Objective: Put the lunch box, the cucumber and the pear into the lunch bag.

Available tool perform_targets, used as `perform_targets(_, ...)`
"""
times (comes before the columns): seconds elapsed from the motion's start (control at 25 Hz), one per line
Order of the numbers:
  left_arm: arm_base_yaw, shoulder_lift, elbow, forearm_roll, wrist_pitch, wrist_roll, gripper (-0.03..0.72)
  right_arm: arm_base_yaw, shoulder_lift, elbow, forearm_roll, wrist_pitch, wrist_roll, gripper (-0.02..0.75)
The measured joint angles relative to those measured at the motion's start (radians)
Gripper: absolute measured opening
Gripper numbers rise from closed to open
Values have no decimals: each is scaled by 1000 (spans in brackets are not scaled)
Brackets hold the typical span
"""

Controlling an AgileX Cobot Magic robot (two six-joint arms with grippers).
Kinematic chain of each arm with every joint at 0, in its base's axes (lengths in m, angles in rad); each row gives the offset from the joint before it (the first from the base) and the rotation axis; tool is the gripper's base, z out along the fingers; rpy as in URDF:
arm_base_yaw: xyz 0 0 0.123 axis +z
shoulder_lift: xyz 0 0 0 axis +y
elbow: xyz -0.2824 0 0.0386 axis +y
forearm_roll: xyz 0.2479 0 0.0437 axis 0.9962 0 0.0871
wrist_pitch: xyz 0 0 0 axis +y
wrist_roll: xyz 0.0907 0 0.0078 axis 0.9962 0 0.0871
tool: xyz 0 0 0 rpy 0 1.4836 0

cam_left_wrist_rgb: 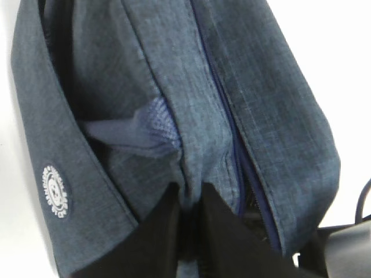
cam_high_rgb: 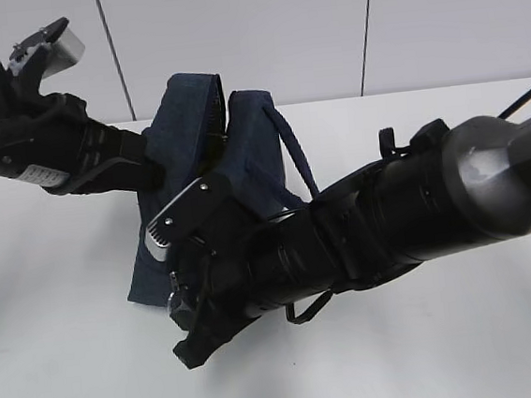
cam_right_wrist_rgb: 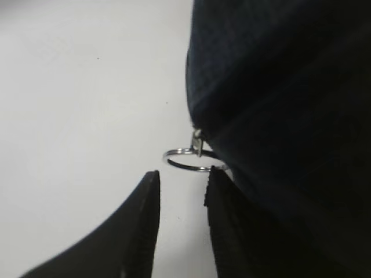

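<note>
The dark navy lunch bag (cam_high_rgb: pixel 243 163) stands on the white table between my two arms. My left gripper (cam_left_wrist_rgb: pixel 189 194) is shut on a fold of the bag's fabric (cam_left_wrist_rgb: pixel 197 145) beside the zipper seam (cam_left_wrist_rgb: pixel 232 145). My right gripper (cam_right_wrist_rgb: pixel 181 176) is open, low at the bag's near side (cam_right_wrist_rgb: pixel 278 104), with the silver ring pull (cam_right_wrist_rgb: pixel 188 159) just beyond its fingertips and its right finger close to the ring. The lunch box, the cucumber and the pear are out of view.
The white table (cam_high_rgb: pixel 59 303) spreads around the bag. A loop handle (cam_high_rgb: pixel 294 149) hangs down on the bag's right side. A round white logo patch (cam_left_wrist_rgb: pixel 56 191) sits on the bag's side panel. A grey panelled wall (cam_high_rgb: pixel 324 24) stands behind.
</note>
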Motion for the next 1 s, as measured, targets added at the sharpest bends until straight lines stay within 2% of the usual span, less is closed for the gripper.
perform_targets(0.4,0,1,0,-7,-1,0,3,0,6,20,0,35,27,356)
perform_targets(0.76,0,10,0,-32,-2,0,3,0,7,20,0,40,134,359)
perform_targets(1.0,0,40,0,-51,4,0,3,0,7,20,0,-8,108,359)
